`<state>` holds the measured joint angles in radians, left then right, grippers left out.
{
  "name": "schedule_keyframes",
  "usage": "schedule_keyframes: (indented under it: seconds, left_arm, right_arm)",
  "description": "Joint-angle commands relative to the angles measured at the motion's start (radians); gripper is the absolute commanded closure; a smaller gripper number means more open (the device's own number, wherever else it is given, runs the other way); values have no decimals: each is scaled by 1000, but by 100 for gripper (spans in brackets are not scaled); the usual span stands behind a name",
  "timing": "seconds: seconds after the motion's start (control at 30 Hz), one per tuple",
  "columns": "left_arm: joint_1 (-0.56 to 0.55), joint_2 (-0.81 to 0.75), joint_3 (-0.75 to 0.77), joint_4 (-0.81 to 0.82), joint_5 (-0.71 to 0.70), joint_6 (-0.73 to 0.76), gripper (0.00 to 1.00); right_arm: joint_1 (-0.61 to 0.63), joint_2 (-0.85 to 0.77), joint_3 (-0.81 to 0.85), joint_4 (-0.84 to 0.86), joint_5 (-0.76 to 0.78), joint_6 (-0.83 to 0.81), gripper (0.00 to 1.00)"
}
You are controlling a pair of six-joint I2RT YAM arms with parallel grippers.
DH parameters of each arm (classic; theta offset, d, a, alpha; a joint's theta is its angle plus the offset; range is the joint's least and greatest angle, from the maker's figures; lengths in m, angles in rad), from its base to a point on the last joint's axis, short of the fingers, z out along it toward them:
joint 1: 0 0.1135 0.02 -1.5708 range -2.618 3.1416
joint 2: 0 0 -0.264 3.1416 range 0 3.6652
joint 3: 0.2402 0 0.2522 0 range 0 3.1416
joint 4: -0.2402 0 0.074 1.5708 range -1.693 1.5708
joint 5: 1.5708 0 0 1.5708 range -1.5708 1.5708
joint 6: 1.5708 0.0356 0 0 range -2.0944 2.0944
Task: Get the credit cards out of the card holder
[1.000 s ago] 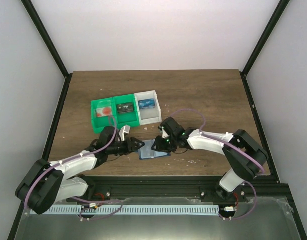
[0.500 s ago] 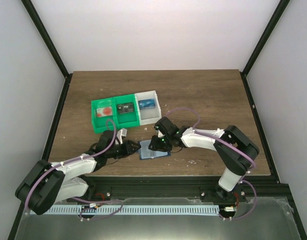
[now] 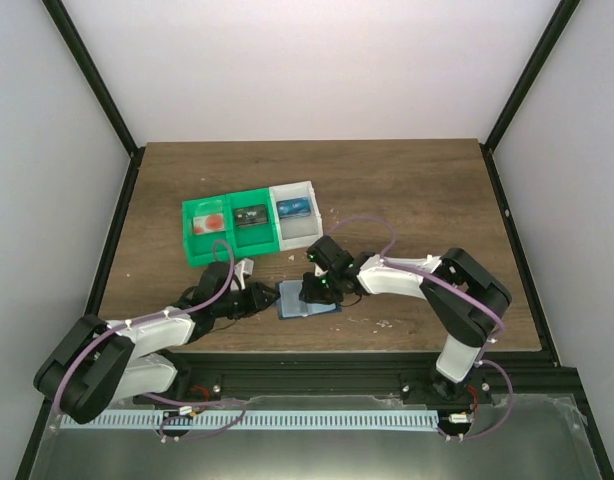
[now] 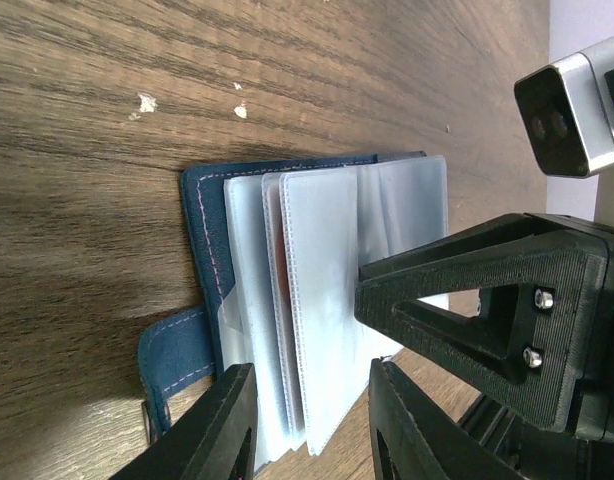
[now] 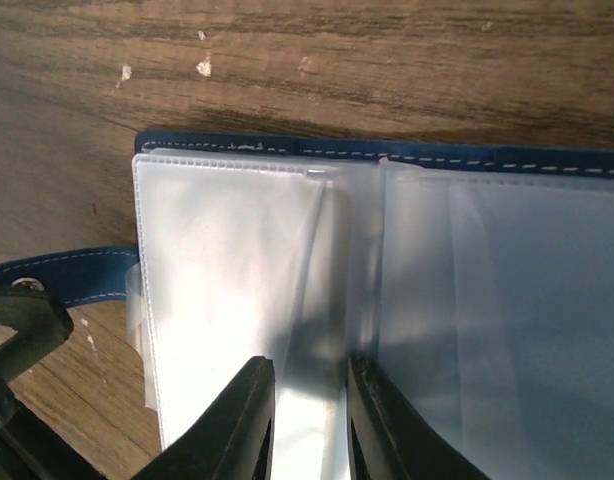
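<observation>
White walls [image 3: 317, 70] and black frame posts [image 3: 92, 80] are enclosing a dark wood-grain desk [image 3: 407, 190]. Pale crumbs [image 4: 144, 101] are lying on the wood just beyond the card holder [image 3: 293, 306]. The card holder is lying open and flat close to the desk's near edge, with its clear pockets [image 5: 227, 280] facing up inside a blue rim. A blue strap [image 5: 57, 275] with a metal snap is sticking out from the card holder's left side. A reddish strip [image 4: 279, 270] is showing through one pocket.

Beyond the card holder and to its left, a green-and-white tray [image 3: 235, 251] is standing on the desk. Three credit cards are lying in it, one per compartment: the red-spotted card [image 3: 209, 222], the dark card [image 3: 250, 215] and the blue card [image 3: 293, 208].

The left gripper [image 4: 314, 375] is reaching the card holder's left edge. Its jaws are standing partly spread over the pocket edges, clamping nothing visible. The right gripper [image 5: 311, 365] is bearing down at the card holder's centre fold. Its jaws are standing close together with a clear leaf running into the gap; whether that leaf is being pinched cannot be told.
</observation>
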<state>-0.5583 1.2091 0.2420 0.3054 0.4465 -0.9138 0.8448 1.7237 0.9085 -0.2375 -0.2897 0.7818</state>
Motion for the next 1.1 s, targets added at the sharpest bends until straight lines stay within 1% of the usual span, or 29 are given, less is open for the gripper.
schedule_keyframes:
  seconds: [0.0, 0.1, 0.17, 0.3, 0.4, 0.57, 0.7, 1.07]
  left_arm:
    - [-2, 3, -2, 12, -13, 19, 67]
    - [-3, -1, 12, -6, -14, 21, 67]
    - [-2, -13, 19, -11, -12, 13, 66]
    - [-2, -42, 45, -14, 11, -8, 58]
    - [-3, -47, 61, -5, 32, -28, 52]
    - [-3, -22, 47, 78, 63, -79, 46]
    - [-3, 17, 46, 103, 64, -75, 42]
    - [-3, 109, 52, 144, 70, -67, 36]
  right_arm:
    - [12, 17, -4, -13, 45, -6, 81]
    - [12, 6, -20, 1, 55, -5, 89]
    - [12, 3, -28, 12, 55, -5, 91]
    - [13, 3, -53, 45, 39, 8, 95]
    - [12, 2, -83, 88, 6, 29, 96]
    - [12, 2, -126, 161, -50, 66, 97]
    - [12, -4, -142, 183, -58, 75, 97]
    - [12, -5, -148, 191, -63, 74, 98]
